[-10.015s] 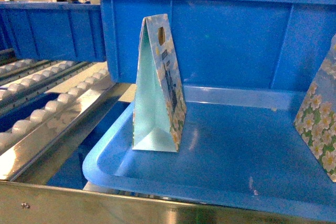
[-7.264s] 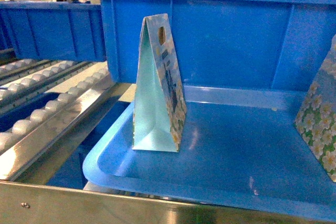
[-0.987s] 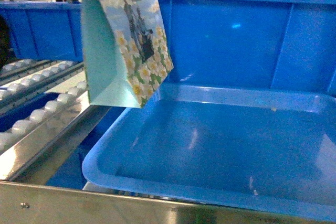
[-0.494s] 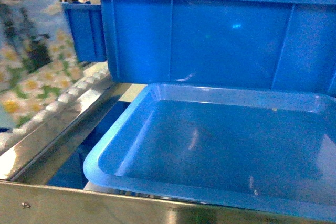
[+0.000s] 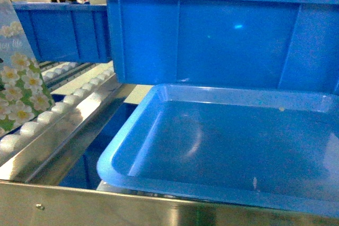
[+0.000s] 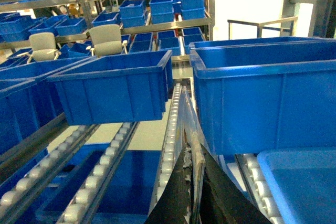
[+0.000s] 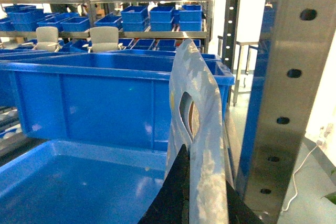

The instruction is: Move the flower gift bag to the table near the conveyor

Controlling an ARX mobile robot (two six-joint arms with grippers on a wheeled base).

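Observation:
One flower gift bag point(image 5: 18, 86), white daisies on pale blue, hangs at the far left edge of the head view over the conveyor point(image 5: 58, 112) rollers. In the left wrist view my left gripper point(image 6: 193, 153) is shut on this bag's thin top edge point(image 6: 195, 139), above a roller track point(image 6: 169, 145). Another flower gift bag point(image 7: 202, 90) with an oval handle hole stands between my right gripper's point(image 7: 203, 167) black fingers, which are shut on it beside a blue tray point(image 7: 31, 158). Neither gripper shows in the head view. The table is out of view.
A shallow blue tray point(image 5: 114, 154) lies in front of me with a deep blue bin point(image 5: 212, 41) behind it. A shiny steel rail point(image 5: 106, 207) crosses the near edge. More blue bins point(image 6: 113, 87) sit on the tracks. A perforated steel upright point(image 7: 286, 103) stands right of the right gripper.
Within the last second the held bag moved a little further left at the view's left edge, over the rollers. The head view shifted slightly. Earlier, two bags stood in the tray.

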